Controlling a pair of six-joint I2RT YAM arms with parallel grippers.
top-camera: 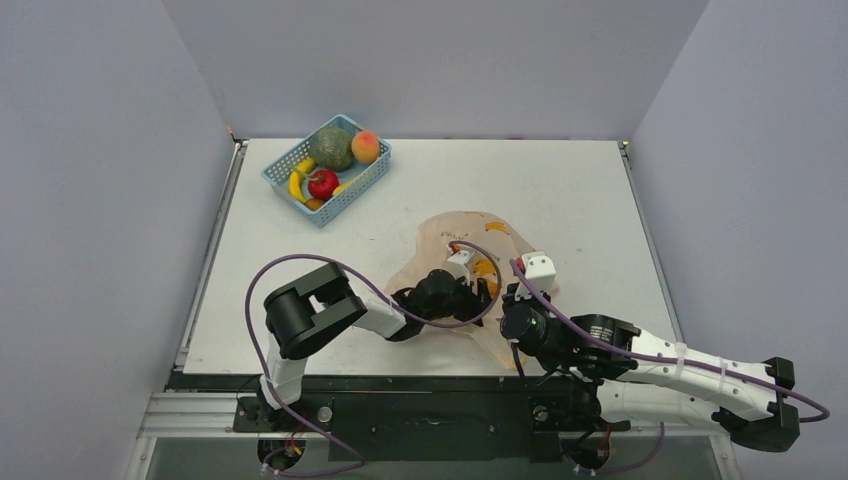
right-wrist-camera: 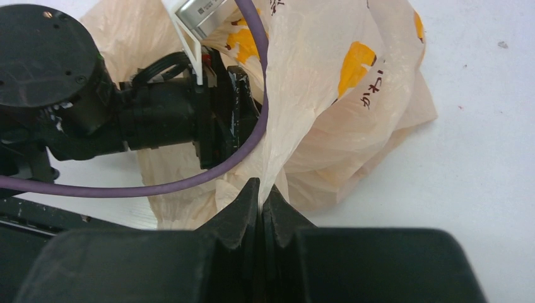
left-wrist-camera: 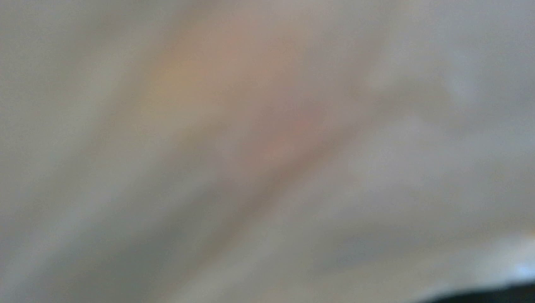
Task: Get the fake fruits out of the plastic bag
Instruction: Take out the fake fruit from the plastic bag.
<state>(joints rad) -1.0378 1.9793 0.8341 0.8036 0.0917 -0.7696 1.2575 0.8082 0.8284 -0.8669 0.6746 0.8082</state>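
The plastic bag (top-camera: 470, 232) lies crumpled on the white table in front of both arms; it is pale orange with yellow banana prints and dark lettering (right-wrist-camera: 353, 69). My right gripper (right-wrist-camera: 262, 197) is shut on a fold of the bag's rim and holds it up. My left gripper (top-camera: 478, 288) reaches into the bag's mouth from the left, and its fingers are hidden by the film. The left wrist view shows only a blur of pale-orange plastic (left-wrist-camera: 252, 126). Fake fruits are in the blue basket.
A blue mesh basket (top-camera: 281, 170) stands at the far left of the table, holding a green ball (top-camera: 331, 148), a peach-coloured fruit (top-camera: 366, 146), a red apple (top-camera: 322, 183) and a banana (top-camera: 296, 186). A purple cable (right-wrist-camera: 208, 177) loops over the left wrist.
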